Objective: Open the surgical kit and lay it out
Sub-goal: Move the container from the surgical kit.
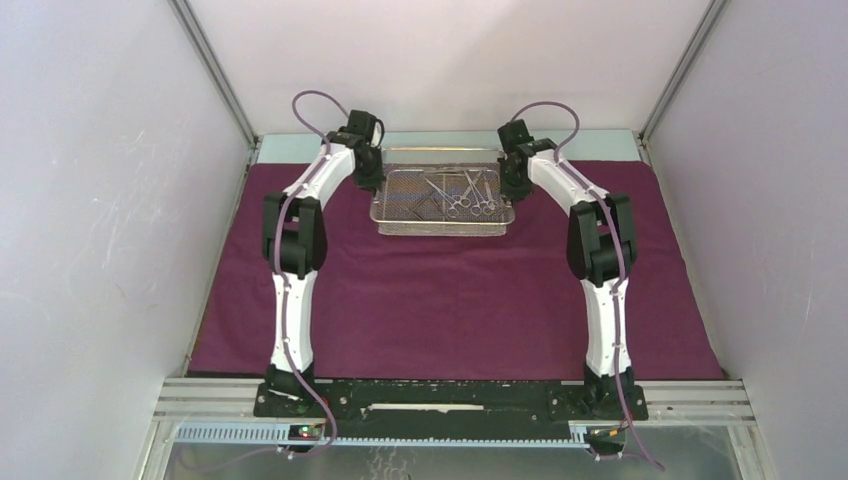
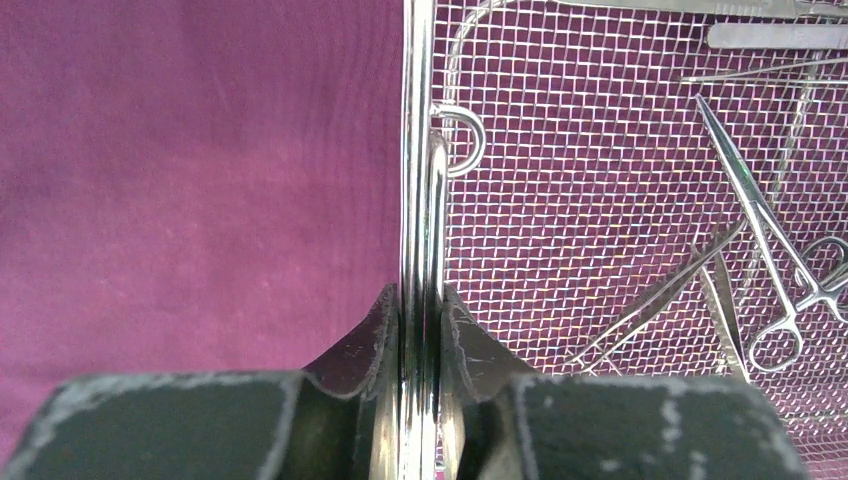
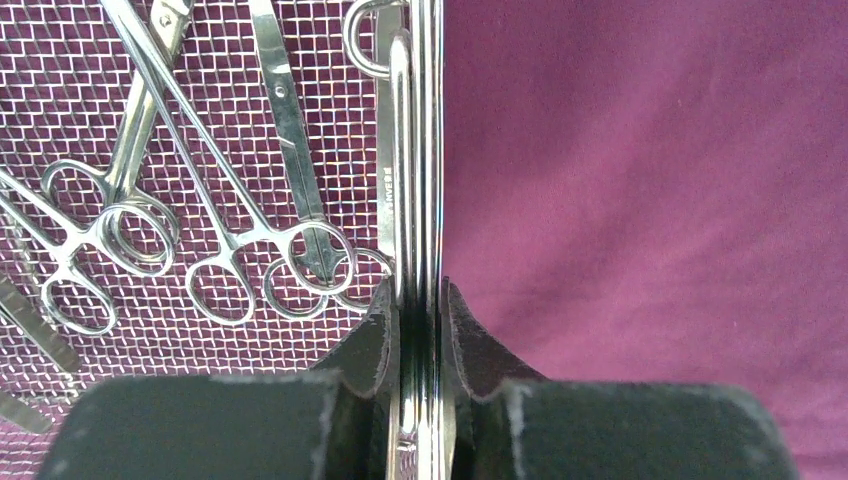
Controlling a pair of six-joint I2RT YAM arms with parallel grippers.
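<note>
left pincer (image 2: 420,305): fingers nearly together, clenched on the upright wire rim at the left end of the rectangular silver wire-mesh tray (image 2: 560,200). one dark pad is outside the rim and one inside, with the rim wires squeezed between them. the small steel handle loop (image 2: 462,140) sits just past the fingertips on the inner side.

right pincer (image 3: 420,300): same at the tray's right end. narrow gap, both pads pressed against the rim wires, grasping.

the tray spans between the two pincers, toward the far side of the table, over the flat maroon-purple cloth (image 1: 450,300). cannot tell whether its base touches the cloth.

inside the tray, slim steel ring-handled instruments (image 3: 225,260) lie loose on the mesh, mostly in the right half. their rings are just beside the right pincer's inner finger and well apart from the left pincer.
</note>
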